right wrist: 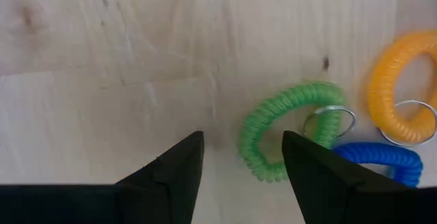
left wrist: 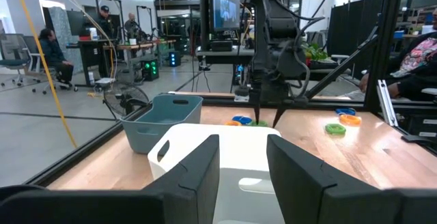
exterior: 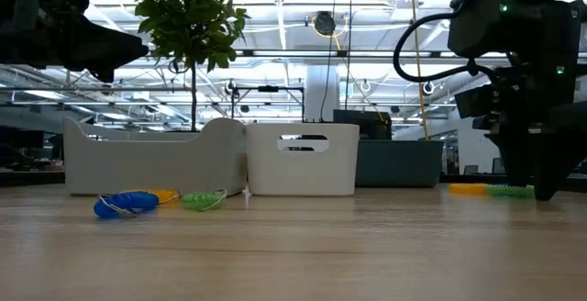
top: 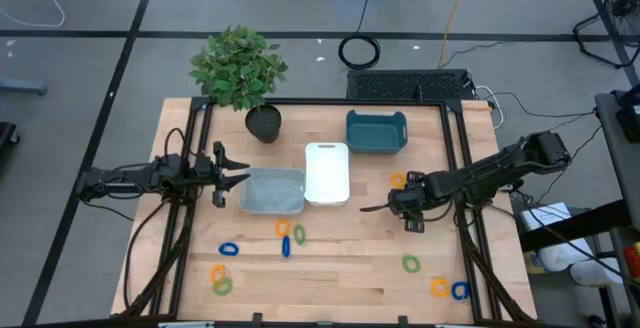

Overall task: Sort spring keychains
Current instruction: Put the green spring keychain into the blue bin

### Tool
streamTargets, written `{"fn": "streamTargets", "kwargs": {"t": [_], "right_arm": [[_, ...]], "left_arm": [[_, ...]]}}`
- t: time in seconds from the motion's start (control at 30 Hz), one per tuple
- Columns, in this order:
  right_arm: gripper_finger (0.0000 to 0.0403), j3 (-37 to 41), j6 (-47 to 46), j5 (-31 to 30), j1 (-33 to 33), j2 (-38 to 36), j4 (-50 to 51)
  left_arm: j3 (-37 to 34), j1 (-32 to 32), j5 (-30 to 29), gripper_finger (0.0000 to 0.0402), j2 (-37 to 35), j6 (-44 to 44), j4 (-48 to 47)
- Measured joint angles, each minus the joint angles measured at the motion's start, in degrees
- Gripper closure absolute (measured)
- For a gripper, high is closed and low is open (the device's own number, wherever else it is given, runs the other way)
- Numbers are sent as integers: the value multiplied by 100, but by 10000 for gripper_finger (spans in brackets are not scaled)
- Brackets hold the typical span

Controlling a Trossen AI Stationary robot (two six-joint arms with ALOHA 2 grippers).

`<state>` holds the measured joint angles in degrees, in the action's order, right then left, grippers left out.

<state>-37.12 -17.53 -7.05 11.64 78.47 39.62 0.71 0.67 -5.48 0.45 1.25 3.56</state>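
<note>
My right gripper (top: 407,208) points down, open, close above the table right of the trays. In the right wrist view its fingers (right wrist: 171,169) stand on either side of one end of a green spring keychain (right wrist: 287,138) without touching it. An orange keychain (right wrist: 399,87) and a blue one (right wrist: 379,159) lie against the green one. My left gripper (top: 238,176) waits open and level at the table's left, facing the grey tray (top: 272,191). More spring keychains lie flat near the front: blue (top: 230,249), orange (top: 283,228), green (top: 410,263).
A white tray (top: 327,173) stands beside the grey one, a teal tray (top: 376,131) behind it. A potted plant (top: 262,118) stands at the back left. More keychains lie at the front left (top: 220,280) and front right (top: 450,289). Black frame rails run along both sides.
</note>
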Motion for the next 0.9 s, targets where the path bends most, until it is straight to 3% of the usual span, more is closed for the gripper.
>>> {"fn": "streamTargets", "kwargs": {"t": [0.4, 0.9], "right_arm": [[387, 8, -168, 184, 4, 25, -82], [400, 4, -391, 173, 4, -15, -231]], "left_arm": [[0, 0, 0, 270, 1, 1, -1], [0, 0, 0, 270, 2, 1, -1]]}}
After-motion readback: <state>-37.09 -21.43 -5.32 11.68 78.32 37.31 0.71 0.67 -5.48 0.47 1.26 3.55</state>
